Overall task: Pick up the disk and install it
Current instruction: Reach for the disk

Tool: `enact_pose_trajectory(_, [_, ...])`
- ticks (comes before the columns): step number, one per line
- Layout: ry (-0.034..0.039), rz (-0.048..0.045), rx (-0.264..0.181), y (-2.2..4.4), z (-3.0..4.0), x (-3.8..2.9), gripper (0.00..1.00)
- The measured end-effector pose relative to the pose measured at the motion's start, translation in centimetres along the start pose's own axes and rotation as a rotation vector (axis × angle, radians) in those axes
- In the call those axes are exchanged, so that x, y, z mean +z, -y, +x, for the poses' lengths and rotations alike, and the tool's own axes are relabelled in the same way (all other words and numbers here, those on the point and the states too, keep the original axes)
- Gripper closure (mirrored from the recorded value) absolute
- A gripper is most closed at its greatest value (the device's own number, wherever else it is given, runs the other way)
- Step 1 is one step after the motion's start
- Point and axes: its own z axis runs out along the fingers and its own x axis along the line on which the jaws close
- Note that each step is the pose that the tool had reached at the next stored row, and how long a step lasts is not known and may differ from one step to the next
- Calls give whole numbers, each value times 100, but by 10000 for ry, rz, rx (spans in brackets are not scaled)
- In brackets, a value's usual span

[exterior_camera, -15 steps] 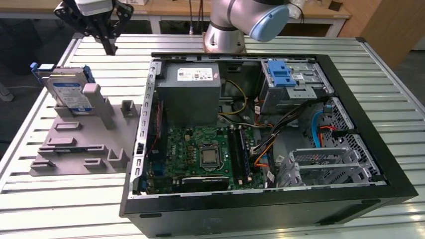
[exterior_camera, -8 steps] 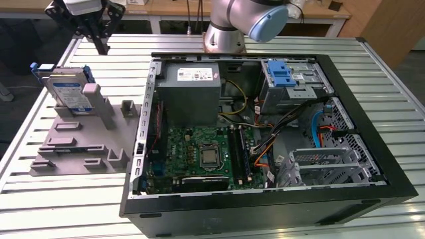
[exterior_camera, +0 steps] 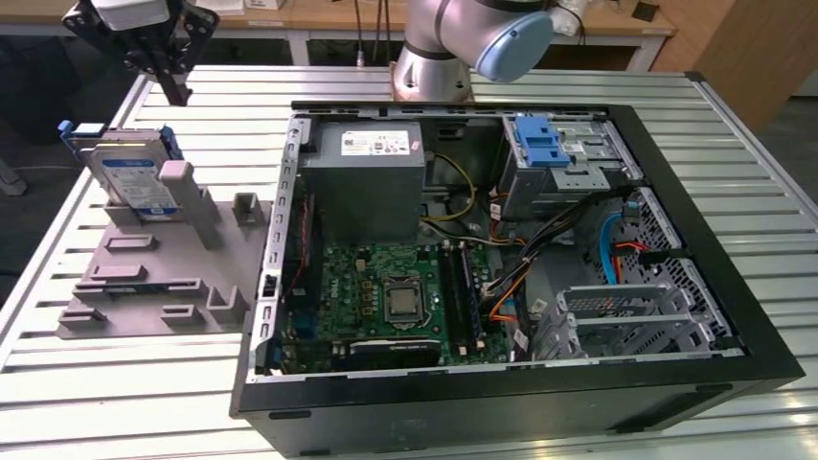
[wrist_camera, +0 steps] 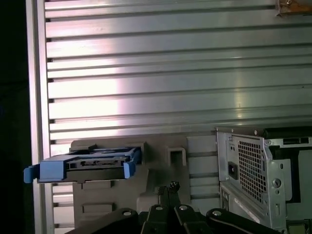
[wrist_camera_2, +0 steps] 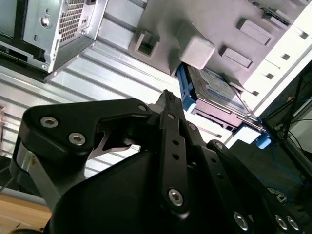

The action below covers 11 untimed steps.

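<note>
The disk (exterior_camera: 134, 177) is a silver drive with a white-and-blue label in a blue bracket. It stands on edge in a grey fixture (exterior_camera: 167, 273) at the exterior view's left, beside the open computer case (exterior_camera: 511, 393). My gripper (exterior_camera: 175, 94) hangs above and just behind the disk, apart from it, with its black fingers shut together and nothing between them. In the second wrist view the fingertips (wrist_camera_2: 168, 97) point toward the disk (wrist_camera_2: 214, 87). The first wrist view shows the disk (wrist_camera: 92, 163) edge-on, off to one side of the gripper (wrist_camera: 170, 186).
Inside the case are a grey power supply box (exterior_camera: 371, 177), a metal drive bay with a blue latch (exterior_camera: 543, 144), a motherboard (exterior_camera: 390, 297) and loose cables. The arm's base (exterior_camera: 435, 57) stands behind the case. Everything rests on a slatted aluminium table (exterior_camera: 115, 393).
</note>
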Motion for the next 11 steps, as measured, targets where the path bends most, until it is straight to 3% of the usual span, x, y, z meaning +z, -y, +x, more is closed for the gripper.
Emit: enact_pose_trajectory(11, [-2,0,0,-5,206,40,89])
